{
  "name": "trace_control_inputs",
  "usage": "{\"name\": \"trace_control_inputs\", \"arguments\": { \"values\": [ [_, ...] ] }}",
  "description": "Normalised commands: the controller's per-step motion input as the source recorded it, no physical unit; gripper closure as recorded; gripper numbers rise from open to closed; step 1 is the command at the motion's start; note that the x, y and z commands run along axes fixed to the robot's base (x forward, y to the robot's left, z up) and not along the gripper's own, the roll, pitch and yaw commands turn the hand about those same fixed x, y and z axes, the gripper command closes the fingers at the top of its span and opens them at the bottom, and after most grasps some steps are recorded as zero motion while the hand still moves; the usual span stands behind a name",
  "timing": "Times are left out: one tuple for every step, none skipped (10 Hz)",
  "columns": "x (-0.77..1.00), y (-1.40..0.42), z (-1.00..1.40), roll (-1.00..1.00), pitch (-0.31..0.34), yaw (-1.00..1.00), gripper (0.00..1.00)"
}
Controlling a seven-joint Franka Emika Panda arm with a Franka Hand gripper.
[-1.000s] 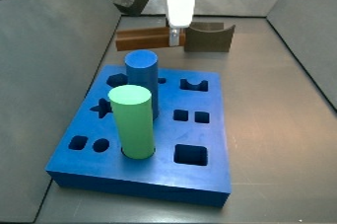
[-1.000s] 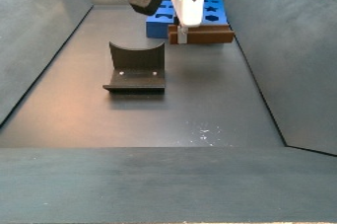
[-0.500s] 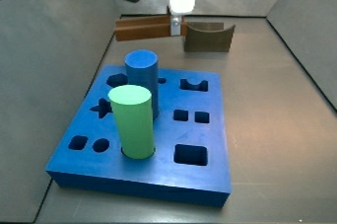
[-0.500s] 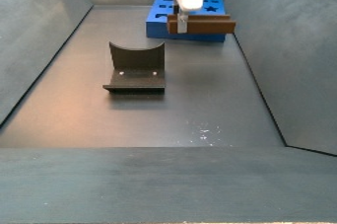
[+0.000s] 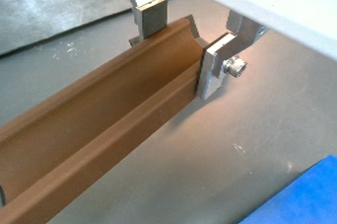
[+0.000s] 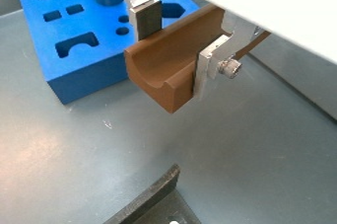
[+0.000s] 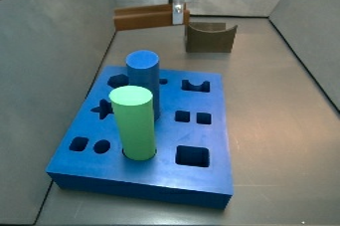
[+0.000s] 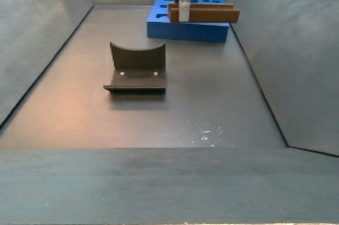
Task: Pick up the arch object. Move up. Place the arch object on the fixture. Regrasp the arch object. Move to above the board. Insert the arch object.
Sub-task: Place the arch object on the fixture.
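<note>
My gripper (image 7: 178,13) is shut on the arch object (image 7: 139,18), an orange-brown bar, and holds it lengthwise in the air above the floor. The silver fingers clamp one end of the arch object (image 5: 93,119) across its width, and the rest sticks out to one side. In a side view the gripper (image 8: 181,11) and arch object (image 8: 212,14) hang in front of the blue board (image 8: 192,33). The fixture (image 7: 209,37), a dark notched block, stands on the floor below and beside the held bar. The fixture (image 8: 137,67) is empty. The board (image 7: 133,188) lies nearer the camera.
A tall green cylinder (image 7: 131,120) and a blue cylinder (image 7: 142,71) stand in the board. Several cut-out holes are open across the board (image 6: 86,75). Grey sloping walls enclose the floor on both sides. The fixture's edge (image 6: 158,203) shows below the held bar.
The gripper has risen with the arch object held in it, lifting the bar higher above the floor. The fixture and board have stayed put.
</note>
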Motion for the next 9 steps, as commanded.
{"name": "trace_control_inputs", "arguments": {
  "values": [
    [-0.04,0.02,0.93,-0.17,0.079,-0.04,1.0],
    [-0.04,0.01,0.85,-0.17,0.073,-0.04,1.0],
    [-0.03,0.01,0.74,-0.17,0.072,-0.04,1.0],
    [-0.03,0.01,0.65,-0.16,0.076,-0.04,1.0],
    [-0.03,0.01,0.55,-0.17,0.078,-0.04,1.0],
    [-0.02,0.01,0.46,-0.17,0.082,-0.04,1.0],
    [-0.02,0.01,0.34,-0.17,0.089,-0.05,1.0],
    [-0.01,0.01,0.24,-0.17,0.09,-0.04,1.0],
    [-0.01,0.01,0.18,-0.17,0.093,-0.04,1.0]
  ]
}}
